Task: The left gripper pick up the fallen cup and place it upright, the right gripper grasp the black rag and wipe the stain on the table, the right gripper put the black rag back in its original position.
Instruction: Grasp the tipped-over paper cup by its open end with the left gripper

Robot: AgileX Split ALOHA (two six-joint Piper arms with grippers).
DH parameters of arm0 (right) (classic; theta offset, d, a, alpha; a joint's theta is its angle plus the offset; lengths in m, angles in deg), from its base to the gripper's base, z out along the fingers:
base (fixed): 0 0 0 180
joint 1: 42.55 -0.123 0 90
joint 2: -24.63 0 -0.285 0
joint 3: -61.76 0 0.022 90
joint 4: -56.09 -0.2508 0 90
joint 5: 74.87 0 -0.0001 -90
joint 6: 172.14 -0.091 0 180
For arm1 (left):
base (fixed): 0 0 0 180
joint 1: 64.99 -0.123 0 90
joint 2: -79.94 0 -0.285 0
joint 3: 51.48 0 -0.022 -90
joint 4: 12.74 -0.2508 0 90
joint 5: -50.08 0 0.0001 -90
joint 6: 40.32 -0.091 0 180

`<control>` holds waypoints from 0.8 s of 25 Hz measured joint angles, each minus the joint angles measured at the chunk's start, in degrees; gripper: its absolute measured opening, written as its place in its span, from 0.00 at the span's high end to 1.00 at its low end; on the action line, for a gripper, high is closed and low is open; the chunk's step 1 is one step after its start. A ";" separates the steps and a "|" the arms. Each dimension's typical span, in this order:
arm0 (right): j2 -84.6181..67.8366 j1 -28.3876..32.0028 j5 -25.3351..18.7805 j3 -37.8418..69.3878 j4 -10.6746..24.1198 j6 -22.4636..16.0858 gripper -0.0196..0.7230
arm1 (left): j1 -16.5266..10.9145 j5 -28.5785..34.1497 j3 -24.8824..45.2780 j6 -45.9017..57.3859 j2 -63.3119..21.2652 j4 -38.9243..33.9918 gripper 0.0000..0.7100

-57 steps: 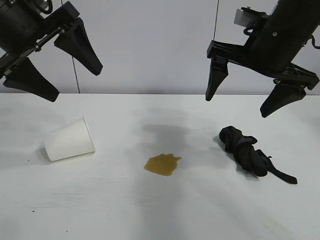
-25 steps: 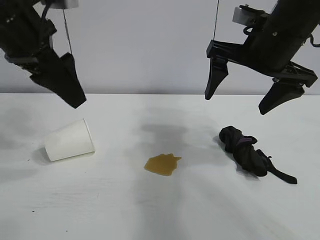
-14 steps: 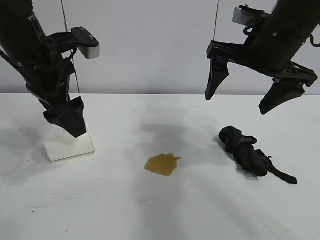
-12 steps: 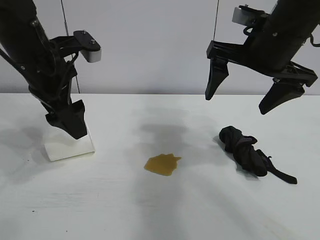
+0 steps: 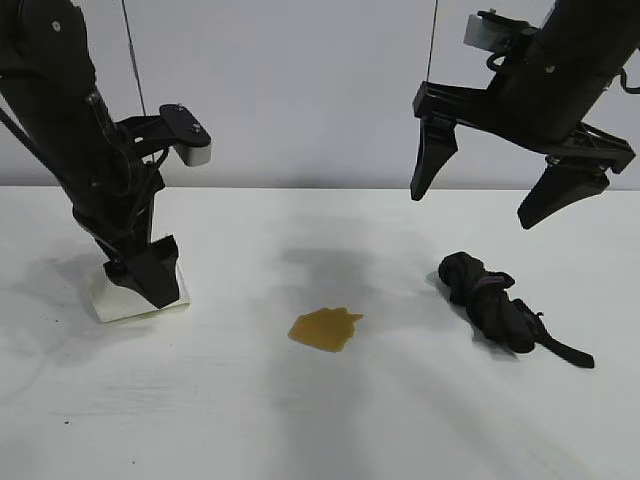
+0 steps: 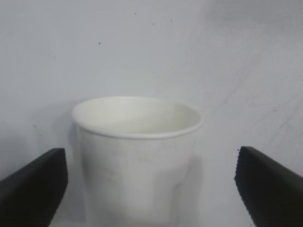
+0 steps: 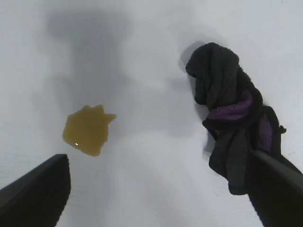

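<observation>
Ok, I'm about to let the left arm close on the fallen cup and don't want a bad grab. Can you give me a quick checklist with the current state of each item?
1. Left gripper open wide enough: ok, both fingers stand apart with clear gaps to the cup's sides.
2. Cup between the fingers: ok in the left wrist view, roughly centred.
3. Cup lying on its side, not yet upright: ok, on the table.
4. Fingers low enough to grip the cup's body: cannot tell; the arm hides most of the cup in the exterior view.
5. Right gripper out of the way: ok, open above the black rag.
6. Stain apart from the cup: ok.
</observation>
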 joint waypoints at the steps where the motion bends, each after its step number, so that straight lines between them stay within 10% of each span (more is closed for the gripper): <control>1: 0.00 0.00 0.00 0.00 0.00 0.00 0.04 | 0.00 -0.05 -0.15 0.06 0.41 0.00 0.03; 20: 0.00 0.00 -0.13 0.00 0.00 0.00 0.04 | 0.00 -2.89 -0.58 -2.60 1.39 1.57 0.35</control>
